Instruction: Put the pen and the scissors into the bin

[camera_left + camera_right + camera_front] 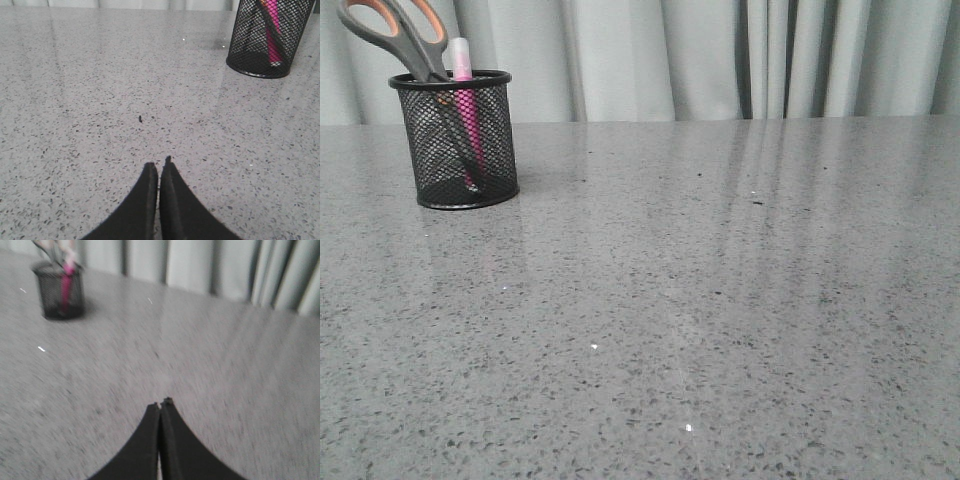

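The black mesh bin [456, 140] stands at the far left of the grey speckled table. The pink pen [464, 100] stands upright inside it, its pale cap above the rim. The scissors [400, 35] stand blades-down in the bin, with the grey and orange handles leaning left above the rim. The bin [267, 40] with the pen [272, 30] shows in the left wrist view, and blurred in the right wrist view [59, 290]. My left gripper [159, 163] is shut and empty over the table. My right gripper [162, 403] is shut and empty, far from the bin. Neither gripper shows in the front view.
A pale curtain [720, 55] hangs behind the table's far edge. A small dark speck [140, 119] lies on the table ahead of my left gripper. The right wrist view is motion-blurred.
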Tool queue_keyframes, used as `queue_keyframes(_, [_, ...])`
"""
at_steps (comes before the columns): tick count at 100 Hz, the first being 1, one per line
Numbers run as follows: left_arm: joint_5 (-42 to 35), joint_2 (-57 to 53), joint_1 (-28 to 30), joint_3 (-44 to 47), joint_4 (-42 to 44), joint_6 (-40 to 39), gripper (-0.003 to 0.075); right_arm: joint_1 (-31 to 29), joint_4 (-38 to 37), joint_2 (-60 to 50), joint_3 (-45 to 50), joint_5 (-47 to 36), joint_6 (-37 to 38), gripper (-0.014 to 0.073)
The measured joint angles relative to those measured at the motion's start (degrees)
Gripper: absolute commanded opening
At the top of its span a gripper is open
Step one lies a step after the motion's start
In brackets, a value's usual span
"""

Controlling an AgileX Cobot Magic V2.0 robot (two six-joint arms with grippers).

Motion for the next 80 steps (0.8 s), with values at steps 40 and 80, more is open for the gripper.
queue_keyframes(40, [0.00, 0.00, 0.00, 0.00, 0.00, 0.00, -0.0019, -30.20, 20.16, 0.00, 18.49, -21.03, -23.87, -0.0058])
queue_keyframes(80, [0.00, 0.00, 0.00, 0.00, -0.09, 0.00, -0.0019, -35.73, 20.71, -3.94, 18.49, -15.21, -24.73, -0.0058])
